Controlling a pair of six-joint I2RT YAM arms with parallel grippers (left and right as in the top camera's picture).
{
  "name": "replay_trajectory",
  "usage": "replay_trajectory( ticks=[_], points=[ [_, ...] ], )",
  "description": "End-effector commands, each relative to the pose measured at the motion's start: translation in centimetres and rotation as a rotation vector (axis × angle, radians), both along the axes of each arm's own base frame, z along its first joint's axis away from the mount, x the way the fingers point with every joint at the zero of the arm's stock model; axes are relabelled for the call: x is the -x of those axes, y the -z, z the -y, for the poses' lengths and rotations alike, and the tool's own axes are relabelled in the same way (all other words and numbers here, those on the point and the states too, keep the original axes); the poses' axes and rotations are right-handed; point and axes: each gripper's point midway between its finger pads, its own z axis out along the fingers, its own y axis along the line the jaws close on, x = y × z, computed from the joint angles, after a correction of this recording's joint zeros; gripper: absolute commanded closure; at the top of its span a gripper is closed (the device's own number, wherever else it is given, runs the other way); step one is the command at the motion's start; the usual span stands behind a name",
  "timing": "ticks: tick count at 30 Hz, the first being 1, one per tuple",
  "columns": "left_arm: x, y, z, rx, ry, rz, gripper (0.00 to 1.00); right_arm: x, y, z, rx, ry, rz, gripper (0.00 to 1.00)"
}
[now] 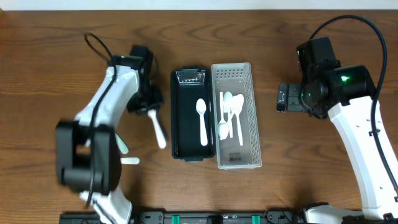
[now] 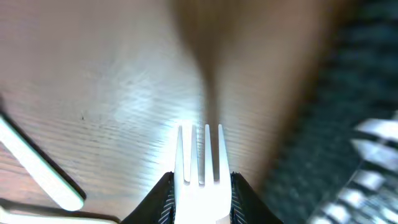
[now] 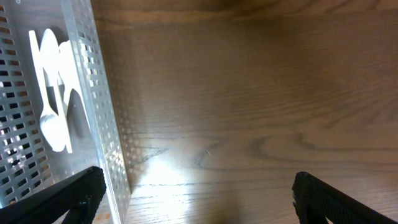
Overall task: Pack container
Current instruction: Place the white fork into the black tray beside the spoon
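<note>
My left gripper (image 1: 150, 106) is shut on a white plastic fork (image 1: 158, 130), left of the black container (image 1: 180, 118). In the left wrist view the fork (image 2: 200, 165) sits pinched between the jaws, tines pointing forward, above the wood. One white spoon (image 1: 201, 121) lies inside the black container. Beside it on the right, a white perforated basket (image 1: 249, 118) holds several white spoons (image 1: 230, 115). My right gripper (image 1: 289, 98) hangs open and holds nothing, to the right of the basket; the right wrist view shows the basket wall (image 3: 99, 106) at the left edge.
Two more white utensils (image 1: 127, 155) lie on the table by the left arm's base, and they show as white utensils (image 2: 37, 171) at the lower left of the left wrist view. Bare wooden tabletop (image 3: 249, 112) lies under my right gripper.
</note>
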Motion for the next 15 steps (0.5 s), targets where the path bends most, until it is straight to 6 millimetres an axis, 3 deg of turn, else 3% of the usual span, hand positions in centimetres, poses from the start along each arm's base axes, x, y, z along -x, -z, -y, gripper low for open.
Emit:
replay_trajectory(
  ticks=[1, 3, 6, 8, 15],
  points=[
    [-0.2, -6.6, 2.9, 0.033, 0.093, 0.199, 0.94, -0.2, -0.1, 0.4, 0.017, -0.004, 0.006, 0.01],
    [0.5, -8.4, 4.6, 0.033, 0.143, 0.256, 0.94, -0.2, -0.1, 0.4, 0.016, -0.004, 0.008, 0.01],
    [1.6, -9.2, 7.5, 0.048, 0.229, 0.286, 0.94, -0.3, -0.1, 0.4, 0.016, -0.004, 0.011, 0.01],
    [2.2, -8.9, 9.3, 0.042, 0.277, 0.287, 0.94, -0.3, -0.1, 0.4, 0.015, -0.004, 0.013, 0.01],
    [1.7, -5.7, 12.0, -0.026, 0.333, 0.262, 0.94, -0.2, -0.1, 0.4, 0.017, -0.004, 0.006, 0.01]
  ],
)
